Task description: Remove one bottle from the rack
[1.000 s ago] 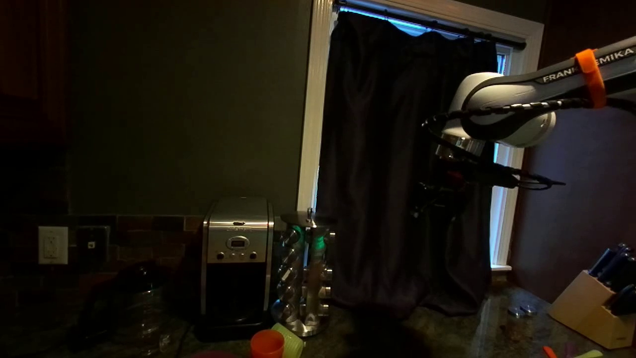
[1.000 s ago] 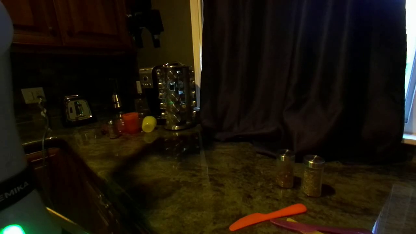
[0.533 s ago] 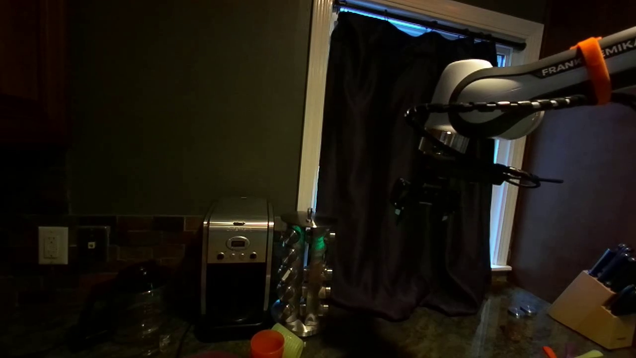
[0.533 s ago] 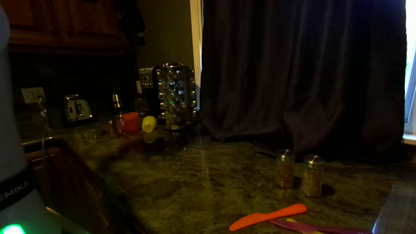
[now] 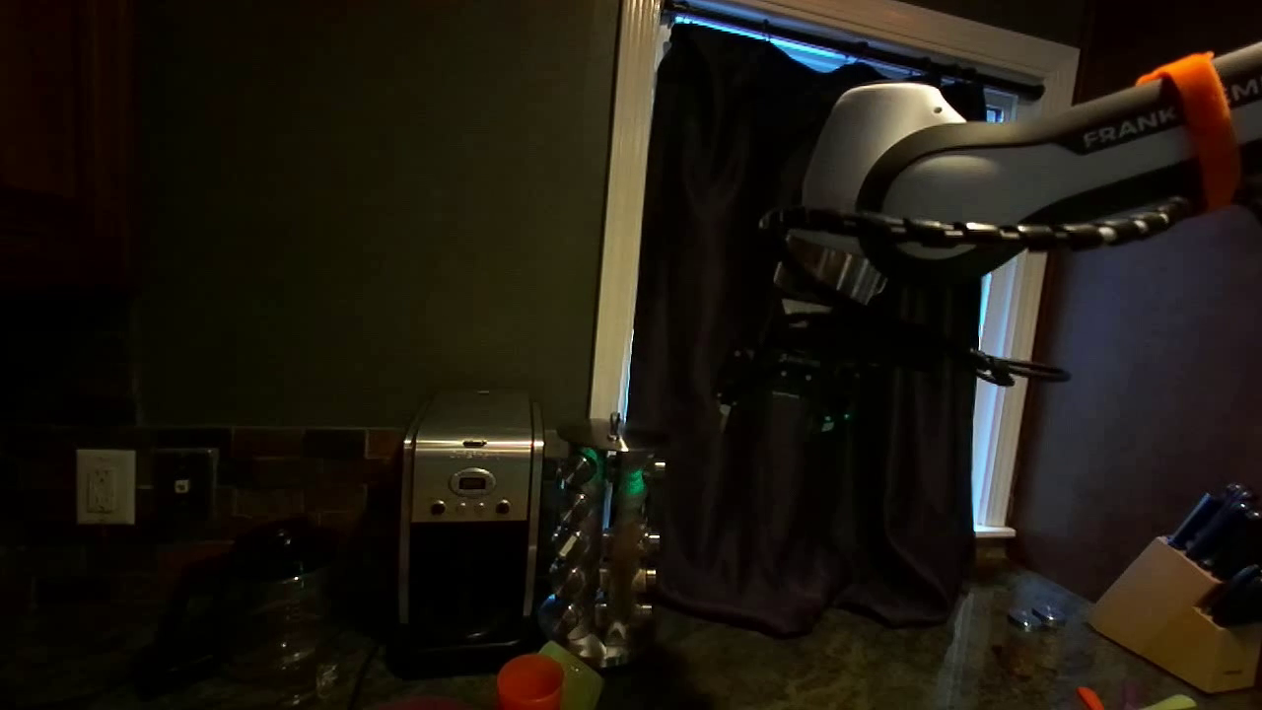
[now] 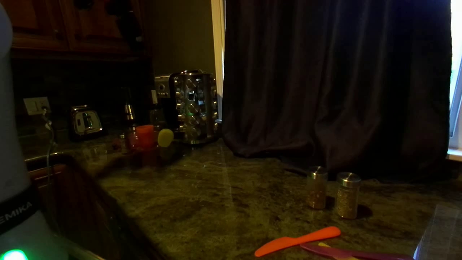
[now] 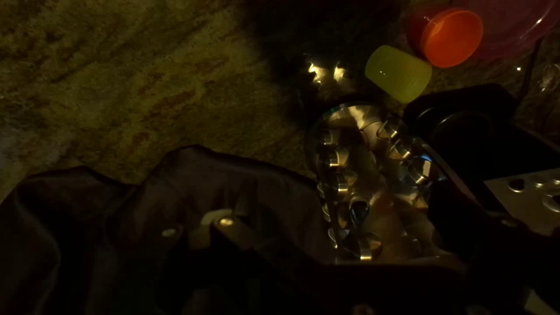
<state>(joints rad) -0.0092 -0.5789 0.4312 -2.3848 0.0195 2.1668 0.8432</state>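
Hovering above a mottled counter [image 6: 202, 198], a robot's claw [image 5: 782, 419] holds its fingers spread wide in front of a dark curtain [image 5: 739, 513]. The rack [image 5: 603, 542], its sides lined with glinting bottles [image 7: 343, 183], stands upright near the counter's back edge, hemmed in by a steel-fronted coffee maker [image 5: 473, 523] just beside it and, across from that, the curtain, whose hem trails onto the counter. Just beside the rack's base, a yellow-green cup [image 7: 398, 73] lies on its side, near an orange cup [image 7: 453, 38] and a pink dish [image 7: 516, 30]. In an exterior view, two lidded jars [image 6: 348, 196] stand side by side before the curtain, well apart from the rack, with an orange knife [image 6: 297, 241] and a purple knife [image 6: 361, 253] lying near them. A pale knife block [image 5: 1173, 616] stands farther along the counter, and a toaster [image 6: 86, 122] sits under wall cabinets [image 6: 72, 25].
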